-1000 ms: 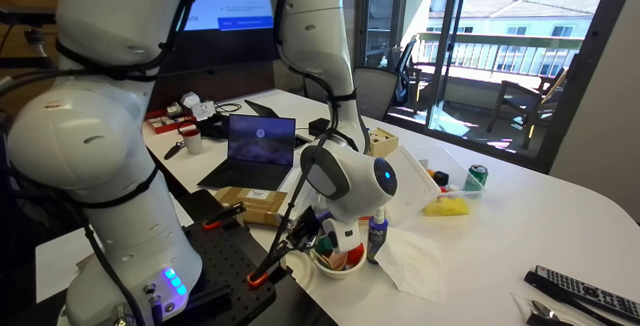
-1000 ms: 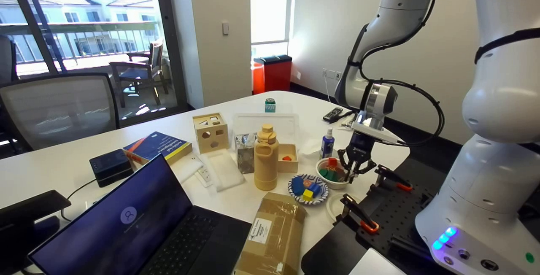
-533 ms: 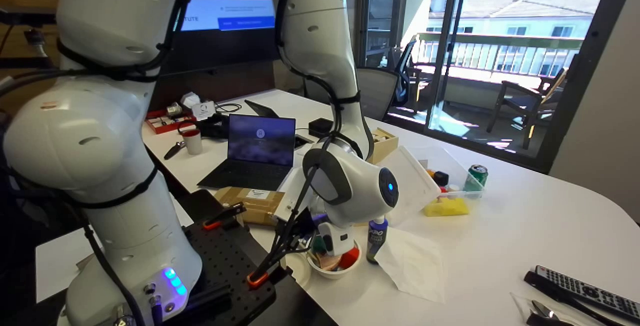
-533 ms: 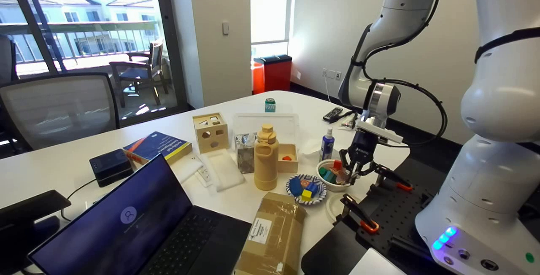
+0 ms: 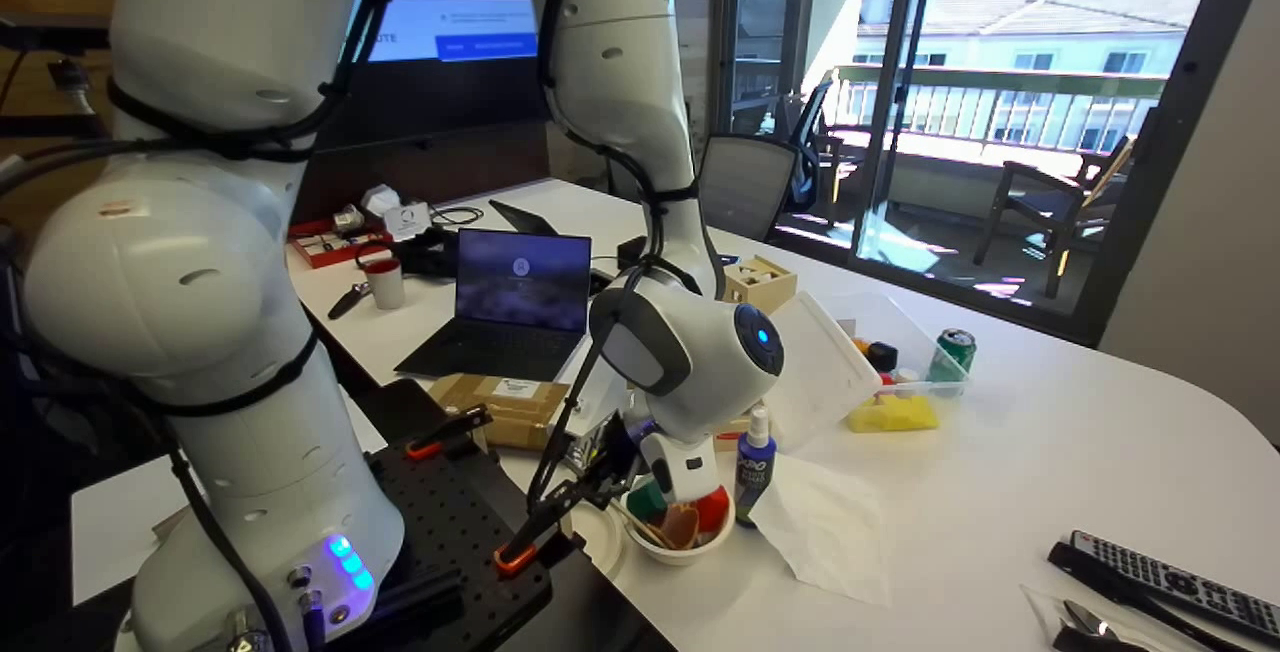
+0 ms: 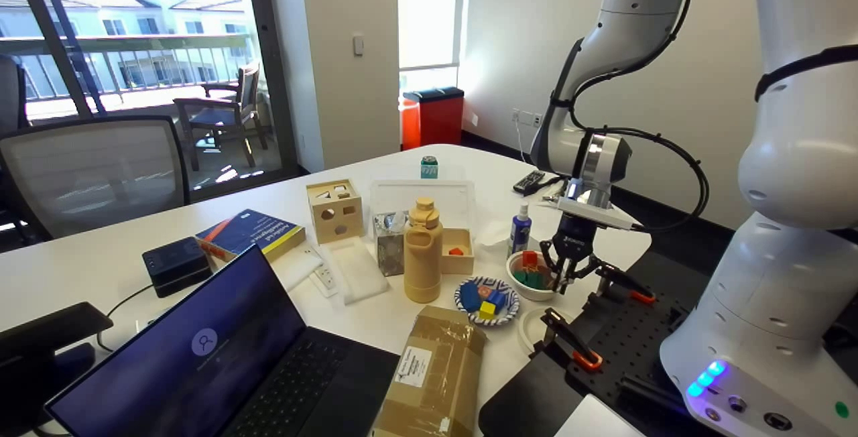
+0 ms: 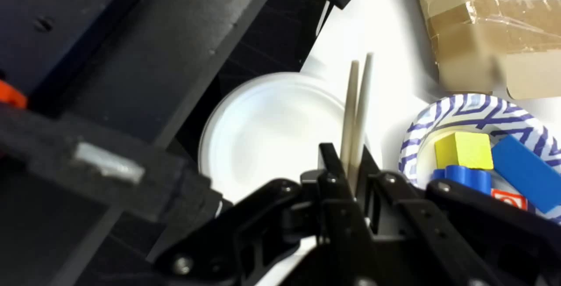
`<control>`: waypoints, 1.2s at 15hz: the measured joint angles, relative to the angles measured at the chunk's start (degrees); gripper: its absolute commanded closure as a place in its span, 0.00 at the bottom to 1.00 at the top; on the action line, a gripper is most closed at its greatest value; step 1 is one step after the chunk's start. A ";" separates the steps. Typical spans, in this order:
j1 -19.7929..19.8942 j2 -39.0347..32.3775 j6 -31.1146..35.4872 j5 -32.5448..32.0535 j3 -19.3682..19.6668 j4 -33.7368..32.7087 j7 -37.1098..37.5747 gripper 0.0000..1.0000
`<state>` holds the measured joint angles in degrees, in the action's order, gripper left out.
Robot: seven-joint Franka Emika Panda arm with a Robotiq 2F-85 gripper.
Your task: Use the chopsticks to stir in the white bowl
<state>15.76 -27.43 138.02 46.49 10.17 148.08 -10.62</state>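
Note:
The chopsticks (image 7: 356, 115) are thin pale sticks pinched side by side between the fingertips of my gripper (image 7: 348, 159). In an exterior view, a pale stick end (image 5: 642, 526) slants into the white bowl. The white bowl (image 5: 682, 556) holds red, green and orange-brown pieces; it also shows in an exterior view (image 6: 534, 295). My gripper (image 6: 564, 283) is at the bowl's robot-side rim, low, tilted and shut on the chopsticks. The white bowl is out of sight in the wrist view. My wrist partly covers it in an exterior view.
A patterned bowl (image 6: 462, 311) with coloured blocks and a white round plate (image 7: 263, 132) lie close to the white bowl. A spray bottle (image 5: 754, 472) stands beside it. A cardboard package (image 6: 436, 377), a beige flask (image 6: 422, 256) and clamps (image 6: 580, 350) are nearby.
My gripper has shifted a little at the bowl's rim and back. The white bowl has slid slightly and the pieces inside have shifted. The patterned bowl has moved slightly.

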 measured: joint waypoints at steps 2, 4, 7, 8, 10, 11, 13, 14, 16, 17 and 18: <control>-0.06 0.25 2.26 0.25 -0.65 0.42 -0.07 0.97; 0.16 0.47 2.59 0.88 -1.09 0.44 -0.75 0.97; 0.50 1.22 2.56 1.65 -1.56 0.58 -2.75 0.97; 0.57 1.49 2.56 1.69 -1.65 0.67 -3.27 0.97; 1.08 2.01 2.31 1.92 -2.09 0.84 -5.16 0.97; 1.27 2.26 2.05 2.13 -2.21 0.89 -6.34 0.97; 1.98 2.72 0.50 2.73 -2.56 0.90 -9.20 0.97; 2.39 2.91 -0.72 2.95 -2.67 0.90 -10.67 0.97; 3.12 3.11 -3.63 2.97 -2.70 0.88 -12.88 0.97; 3.38 3.13 -4.93 2.97 -2.68 0.85 -13.53 0.97; 3.54 3.13 -6.09 2.97 -2.63 0.85 -13.89 0.97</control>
<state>19.30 -24.30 131.94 49.46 7.55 148.93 -24.51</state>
